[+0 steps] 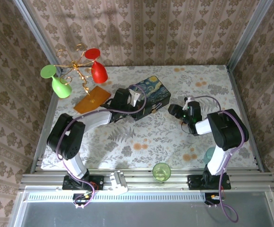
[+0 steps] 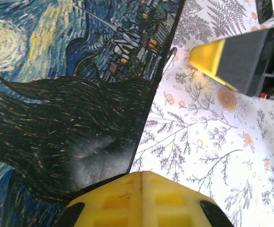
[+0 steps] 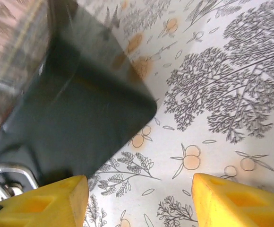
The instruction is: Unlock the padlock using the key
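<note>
A box (image 1: 152,96) painted with a starry night stands mid-table. Its lid (image 2: 56,94) takes up the left of the left wrist view. My left gripper (image 2: 141,176) is shut, its yellow tips pressed together with nothing showing between them, at the box's near edge (image 1: 136,97). My right gripper (image 3: 139,203) stands open over bare cloth, just right of the box's dark side (image 3: 80,118) and apart from it (image 1: 175,111). A silver metal loop (image 3: 7,176) sits by the right gripper's left finger; I cannot tell whether it is clasp or shackle. The padlock and the key are hidden.
A red (image 1: 97,67) and a green wine glass (image 1: 56,81) flank a gold wire rack (image 1: 75,66) at the back left, with an orange card (image 1: 92,99) beside them. A green cup (image 1: 161,171) stands at the near edge. Right of the box lies flowered tablecloth (image 2: 212,142).
</note>
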Available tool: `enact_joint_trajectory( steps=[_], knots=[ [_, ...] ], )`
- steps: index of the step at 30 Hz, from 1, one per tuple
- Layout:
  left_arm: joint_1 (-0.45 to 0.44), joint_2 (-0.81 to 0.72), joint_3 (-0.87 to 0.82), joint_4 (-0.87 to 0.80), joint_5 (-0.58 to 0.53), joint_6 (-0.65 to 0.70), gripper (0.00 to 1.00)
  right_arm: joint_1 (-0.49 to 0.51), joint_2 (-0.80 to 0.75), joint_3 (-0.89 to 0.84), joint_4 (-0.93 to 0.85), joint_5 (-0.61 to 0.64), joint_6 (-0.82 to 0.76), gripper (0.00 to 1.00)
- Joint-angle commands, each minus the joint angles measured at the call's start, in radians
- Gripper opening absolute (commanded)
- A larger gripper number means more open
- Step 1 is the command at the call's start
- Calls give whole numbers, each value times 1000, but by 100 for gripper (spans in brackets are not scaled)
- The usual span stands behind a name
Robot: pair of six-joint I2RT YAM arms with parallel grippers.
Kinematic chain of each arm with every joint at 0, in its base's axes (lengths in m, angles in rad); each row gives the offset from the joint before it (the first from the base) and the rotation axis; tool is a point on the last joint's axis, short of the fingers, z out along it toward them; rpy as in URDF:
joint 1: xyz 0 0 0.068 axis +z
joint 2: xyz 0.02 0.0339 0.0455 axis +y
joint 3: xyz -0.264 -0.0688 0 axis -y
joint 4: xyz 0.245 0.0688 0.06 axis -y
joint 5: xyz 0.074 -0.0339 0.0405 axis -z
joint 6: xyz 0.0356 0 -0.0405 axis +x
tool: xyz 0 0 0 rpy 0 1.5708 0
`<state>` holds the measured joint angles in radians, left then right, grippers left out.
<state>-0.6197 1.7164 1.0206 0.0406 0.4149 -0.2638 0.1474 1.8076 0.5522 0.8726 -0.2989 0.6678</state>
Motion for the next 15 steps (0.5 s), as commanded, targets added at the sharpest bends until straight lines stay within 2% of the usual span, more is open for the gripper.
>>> enact_joint_trajectory(
  steps=[1, 4, 10, 15],
  knots=[
    [11, 26, -77, -255, -35, 20, 0, 7, 22, -9, 151, -154, 36, 61],
    [8, 36, -83, -250, -16, 13, 0, 31, 46, -6, 214, -177, 16, 61],
    [0, 27, -105, -224, -24, -10, 0, 121, 96, 58, 158, -134, -45, 63],
    [-15, 23, -99, -260, -56, 4, 0, 124, 175, 73, 236, -123, 16, 67]
  ],
)
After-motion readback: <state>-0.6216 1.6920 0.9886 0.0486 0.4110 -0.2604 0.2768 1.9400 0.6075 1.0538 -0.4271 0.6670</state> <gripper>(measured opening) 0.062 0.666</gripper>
